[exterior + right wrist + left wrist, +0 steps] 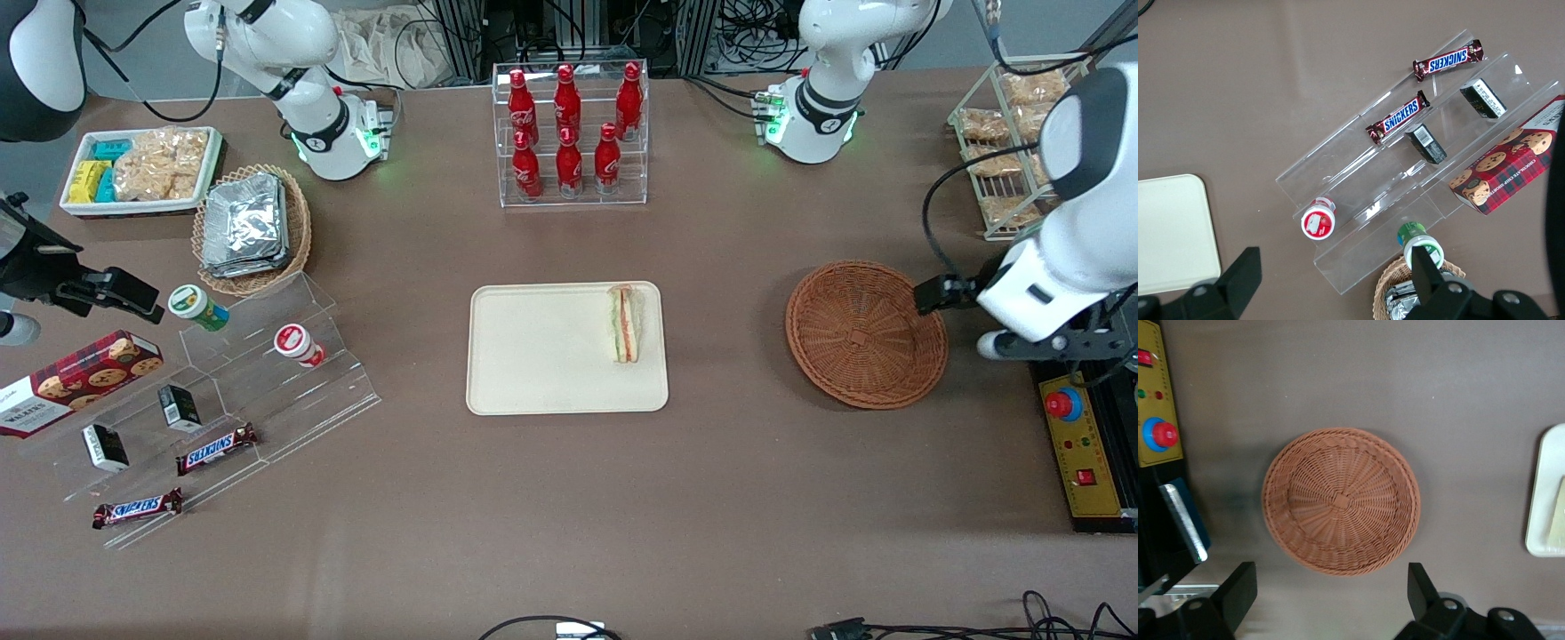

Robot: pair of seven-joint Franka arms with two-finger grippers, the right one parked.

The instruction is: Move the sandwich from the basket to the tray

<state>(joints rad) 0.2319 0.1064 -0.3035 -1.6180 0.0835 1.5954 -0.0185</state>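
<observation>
Snickers bars (138, 509) lie nearest the front camera, on the low clear steps at the parked arm's end of the table (569, 533), with small boxes and two cups laid out as a display. None of that concerns the job.

At mid-table sits the tray (533, 356), and the sandwich (625, 323) lies on it, flat on its side close to the rim nearest the basket (867, 333). That spot looks like the shortest reach from where it was kept, so I judge the placing done. The basket holds nothing now; its woven floor shows bare in the wrist view (1341, 500).

The hand (1331, 603) hangs above the table just beside the basket, at the working arm's end, well apart from the tray. Its fingers (1238, 587) are spread wide and grip nothing, with the basket seen between them. That released, raised pose suits an arm drawn clear of its load, so nothing can knock the sandwich.

Farther from the camera stands a clear rack of red bottles (569, 133), untouched by any of this.
</observation>
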